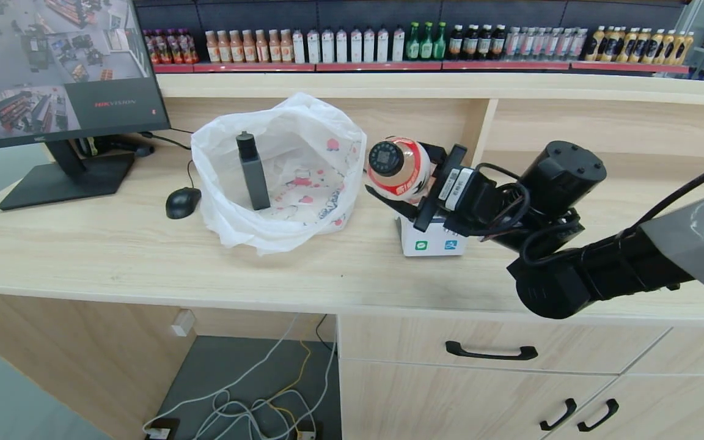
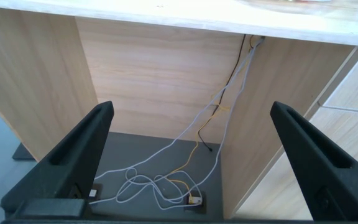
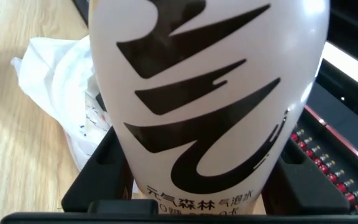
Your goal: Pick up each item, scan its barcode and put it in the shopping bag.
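- Right gripper [image 1: 406, 178] is clamped on the bottle [image 1: 398, 166], which is tilted, cap up, just above the scanner [image 1: 431, 244].
- Left gripper [image 2: 191, 111] hangs below the counter [image 1: 113, 250], jaws wide apart, holding nothing.
- A grey bottle [image 1: 253, 171] stands in the bag already.
- Step in hand, I judge: scanning. Next — carry the bottle over the bag's rim, lower it, then let go.

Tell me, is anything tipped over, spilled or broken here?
Nothing spilled or broken. The white bottle is tilted only because the right gripper holds it above the scanner box. The grey bottle stands upright in the shopping bag. Cables lie tangled under the counter.
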Controlling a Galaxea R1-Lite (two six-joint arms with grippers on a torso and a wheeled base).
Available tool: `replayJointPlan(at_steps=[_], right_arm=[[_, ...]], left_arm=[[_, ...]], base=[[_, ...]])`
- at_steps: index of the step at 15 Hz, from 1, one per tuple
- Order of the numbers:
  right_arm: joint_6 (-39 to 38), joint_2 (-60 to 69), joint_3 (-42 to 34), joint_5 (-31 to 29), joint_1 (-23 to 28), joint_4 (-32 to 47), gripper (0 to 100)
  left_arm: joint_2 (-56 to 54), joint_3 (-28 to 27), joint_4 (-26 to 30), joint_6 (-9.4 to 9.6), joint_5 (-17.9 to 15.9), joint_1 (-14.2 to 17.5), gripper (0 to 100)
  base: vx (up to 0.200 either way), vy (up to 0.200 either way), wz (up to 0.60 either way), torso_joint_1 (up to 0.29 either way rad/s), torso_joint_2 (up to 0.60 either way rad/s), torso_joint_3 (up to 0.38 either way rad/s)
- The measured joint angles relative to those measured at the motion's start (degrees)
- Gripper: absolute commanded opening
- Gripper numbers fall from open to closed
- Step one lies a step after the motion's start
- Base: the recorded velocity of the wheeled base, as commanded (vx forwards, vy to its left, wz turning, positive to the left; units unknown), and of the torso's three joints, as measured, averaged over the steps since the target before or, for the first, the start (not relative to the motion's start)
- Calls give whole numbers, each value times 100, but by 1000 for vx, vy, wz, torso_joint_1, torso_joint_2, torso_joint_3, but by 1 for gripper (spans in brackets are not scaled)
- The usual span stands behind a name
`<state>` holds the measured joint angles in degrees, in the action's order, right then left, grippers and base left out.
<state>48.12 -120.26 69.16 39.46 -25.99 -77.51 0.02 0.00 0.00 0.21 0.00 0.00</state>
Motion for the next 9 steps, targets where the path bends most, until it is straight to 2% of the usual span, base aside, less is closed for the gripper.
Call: replayJointPlan(at_steps=[5,9], right_arm=[[29,-240,369,360,212,-33,0],[35,-356,473,384,288,-28,0]], left_arm=[[0,0,0,-2,0,-2,100],[0,0,0,-2,0,0,100]], base=[[0,0,0,0,0,0],[0,0,0,0,0,0]])
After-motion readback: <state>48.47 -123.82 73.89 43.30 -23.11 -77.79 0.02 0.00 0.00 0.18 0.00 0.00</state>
